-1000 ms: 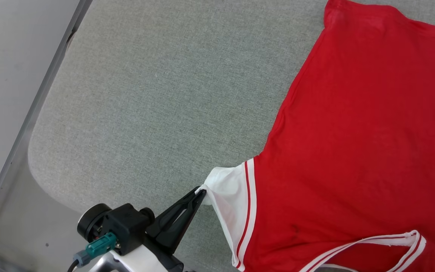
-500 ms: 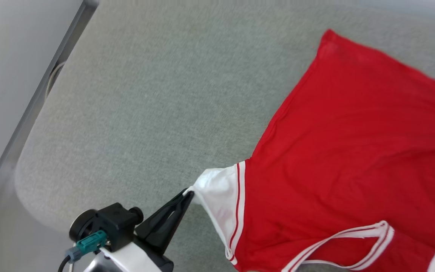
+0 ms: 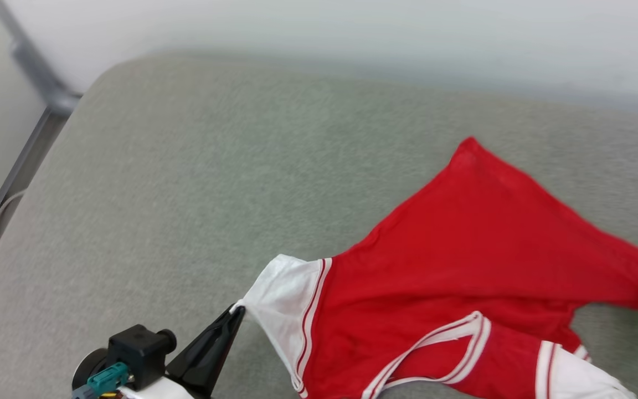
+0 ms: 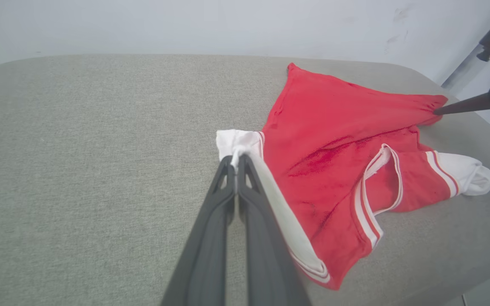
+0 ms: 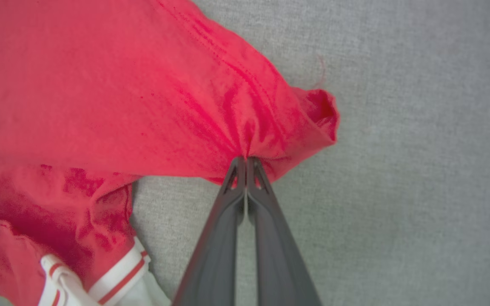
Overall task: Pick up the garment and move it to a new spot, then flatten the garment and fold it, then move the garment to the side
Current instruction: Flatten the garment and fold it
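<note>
1. On grey worktop point(image 3: 186, 166), red jersey point(image 3: 463, 249) lay part-bunched; left end effector point(image 3: 237, 309) was shut on white sleeve point(image 3: 280, 288) edge, right end effector point(image 5: 246, 160) shut on red hem corner point(image 5: 317, 114).
2. Both pinches held little cloth; hard pull could slip them.
3. Uneven lift might twist fabric, w/ folds trapped.

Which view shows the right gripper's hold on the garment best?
Right wrist view: the right gripper, jaws shut, pinches the garment at its red edge, close up. Left wrist view shows it from afar, the head view barely.
</note>
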